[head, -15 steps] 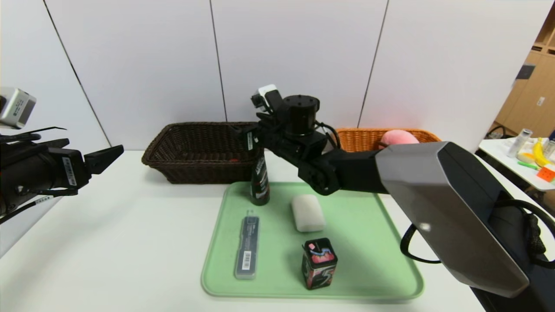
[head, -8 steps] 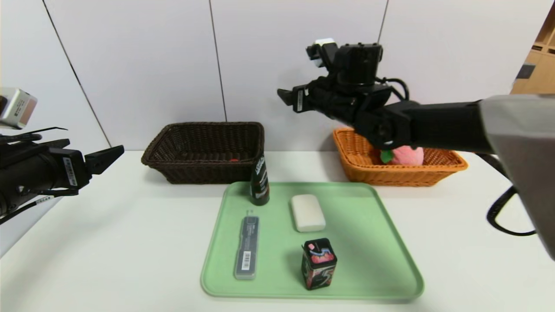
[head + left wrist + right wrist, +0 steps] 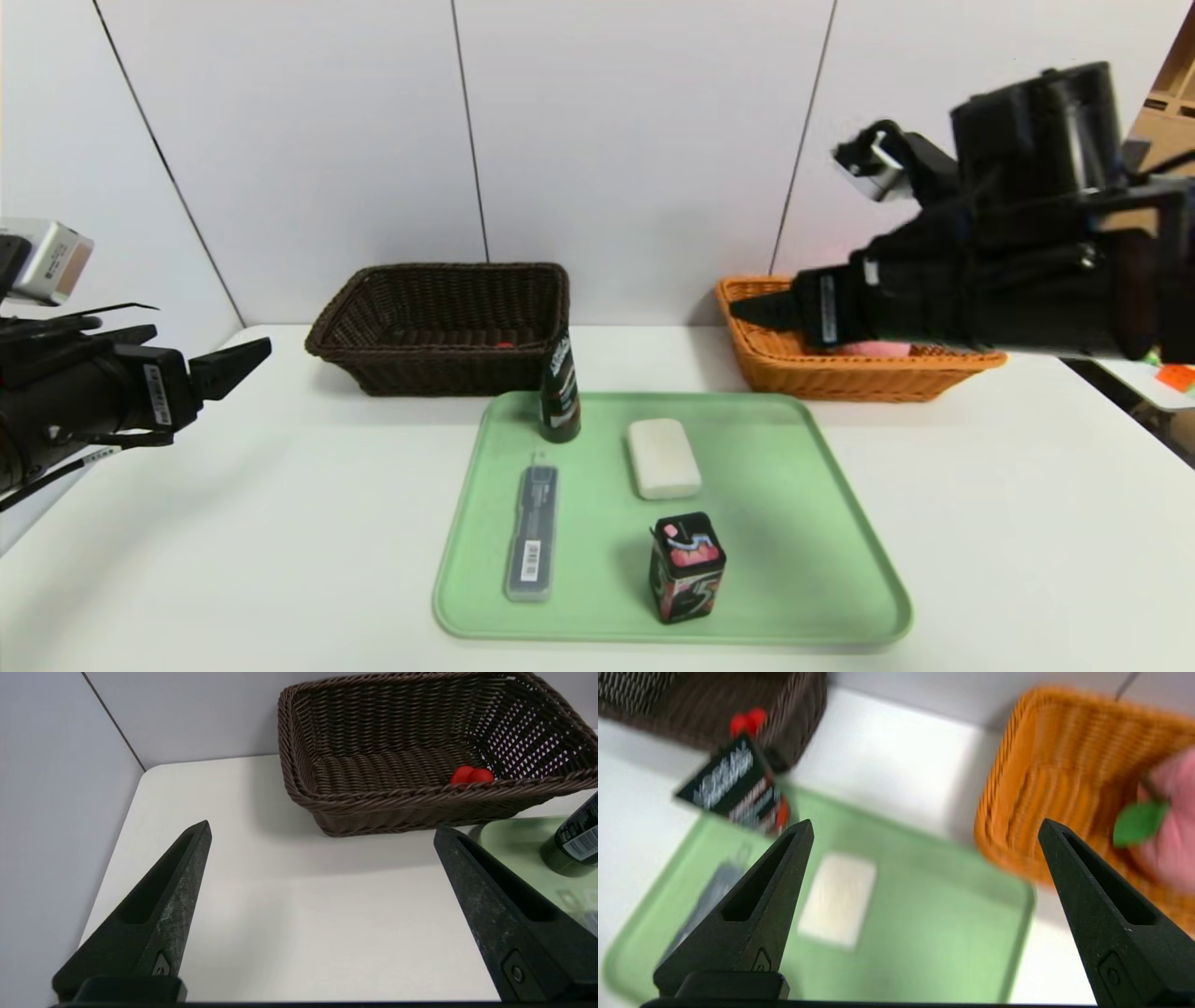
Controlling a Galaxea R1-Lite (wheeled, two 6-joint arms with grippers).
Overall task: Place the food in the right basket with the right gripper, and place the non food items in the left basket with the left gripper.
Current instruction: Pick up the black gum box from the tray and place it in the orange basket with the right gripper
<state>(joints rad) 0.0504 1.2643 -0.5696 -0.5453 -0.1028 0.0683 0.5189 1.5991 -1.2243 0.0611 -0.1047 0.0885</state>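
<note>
While peach (image 3: 864, 348) fills orange basket (image 3: 794, 359), brown basket (image 3: 439, 359) holds red.

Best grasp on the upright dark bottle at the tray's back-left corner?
Grip the dark bottle around its mid body, coming in level from the left with the open left hand. It stands upright, tall and narrow, so a side pinch probably suits it. The brown basket sits close behind, and the flat case lies in front.
</note>
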